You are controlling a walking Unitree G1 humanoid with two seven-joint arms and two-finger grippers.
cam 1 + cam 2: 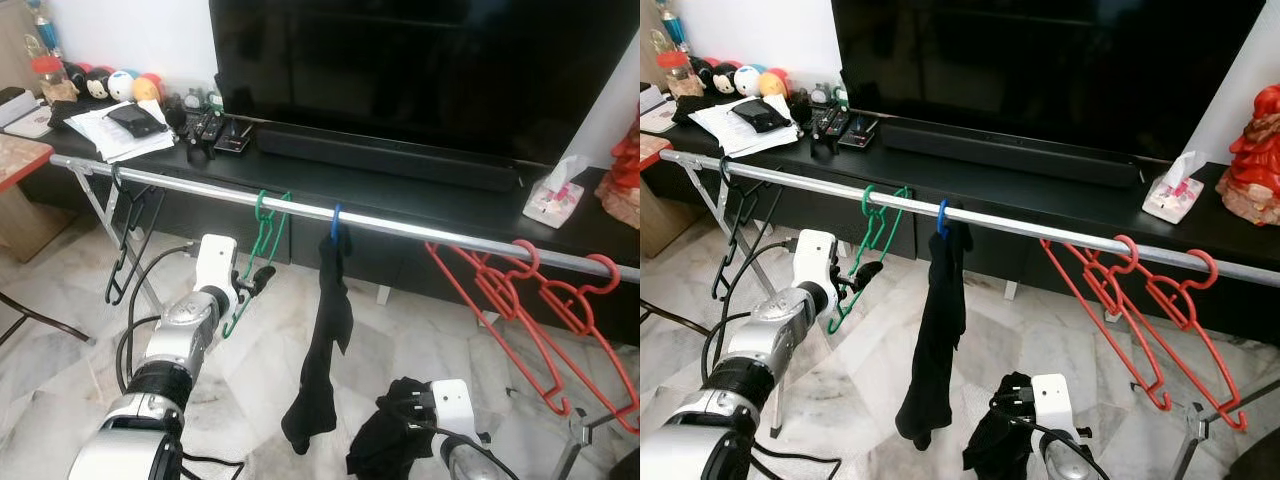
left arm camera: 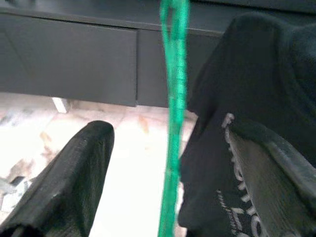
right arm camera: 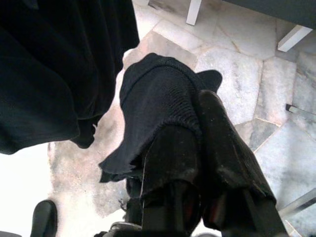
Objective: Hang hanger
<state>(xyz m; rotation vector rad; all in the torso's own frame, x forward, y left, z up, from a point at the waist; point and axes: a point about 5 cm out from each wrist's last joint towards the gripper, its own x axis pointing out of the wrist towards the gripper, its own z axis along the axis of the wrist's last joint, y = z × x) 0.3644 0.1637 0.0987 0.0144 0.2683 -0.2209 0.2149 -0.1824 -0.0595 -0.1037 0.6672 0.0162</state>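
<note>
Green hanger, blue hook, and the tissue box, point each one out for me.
green hanger point(image 1: 262, 245), left eye view, on its neck just below the rail.
blue hook point(image 1: 336, 218), left eye view, on the loop over the rail.
tissue box point(image 1: 553, 201), left eye view, on its top face.

You see the green hanger point(image 1: 256, 262) left of centre, hooked on the silver rail point(image 1: 400, 228), hanging slightly tilted.

Shiny metal rail point(image 1: 400, 226), green plastic hanger point(image 1: 262, 262), black knit cloth point(image 3: 158, 98), polished marble floor point(image 1: 420, 340).
</note>
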